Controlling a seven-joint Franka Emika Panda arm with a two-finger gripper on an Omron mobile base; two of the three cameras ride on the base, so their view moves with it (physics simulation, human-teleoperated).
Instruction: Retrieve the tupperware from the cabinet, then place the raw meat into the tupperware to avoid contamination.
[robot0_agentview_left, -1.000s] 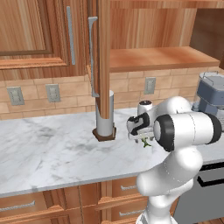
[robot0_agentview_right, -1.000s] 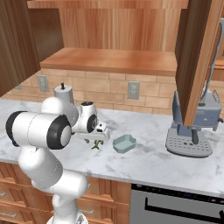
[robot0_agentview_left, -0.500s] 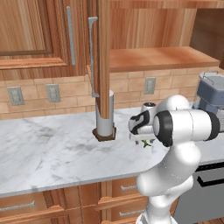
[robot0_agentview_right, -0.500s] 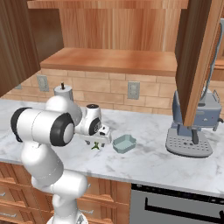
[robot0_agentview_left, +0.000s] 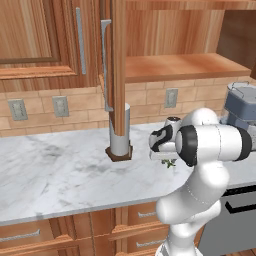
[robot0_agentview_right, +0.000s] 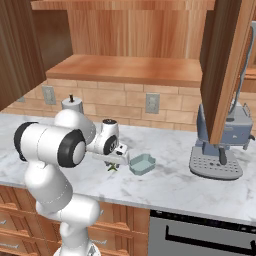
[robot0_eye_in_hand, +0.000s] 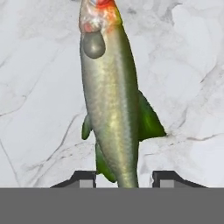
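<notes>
Above the marble counter (robot0_agentview_right: 175, 185) hung the cabinet (robot0_agentview_right: 140, 45), reddish-brown wood, its doors swung open, a bare wooden shelf showing inside; one open door (robot0_agentview_left: 118, 65) carried a long vertical silver bar handle (robot0_agentview_left: 105, 65). Places below are given from the counter.

Counter: white marble with grey veining, running the width of both base views, brick backsplash with wall outlets (robot0_agentview_right: 152, 103) behind it, wooden drawers beneath.

Coffee machine (robot0_agentview_right: 222, 145): large, grey-blue, standing on the counter toward its right end, under the edge of an open cabinet door.

Paper towel roll (robot0_agentview_left: 120, 135): upright on a dark brown base, on the counter near the backsplash, partly behind the open door in the left base view.

Tupperware (robot0_agentview_right: 142, 164): small pale blue-grey tub with flared rim, resting open on the counter, just beside the gripper on its right as seen from the right base view, well apart from the coffee machine.

Gripper (robot0_agentview_right: 116, 161): lowered close over the counter, between the arm's body and the tub. Fingertips (robot0_eye_in_hand: 85, 178) stood on either side of the fish's tail end; whether they pressed on it or stood clear could not be told.

Raw meat (robot0_eye_in_hand: 111, 100): slender fish-shaped piece, greenish-yellow with a pale and reddish head, green fins; seen over the marble between the fingers, tail toward the gripper. From the right base view a green bit (robot0_agentview_right: 113, 168) showed under the gripper, just beside the tub and outside it.
</notes>
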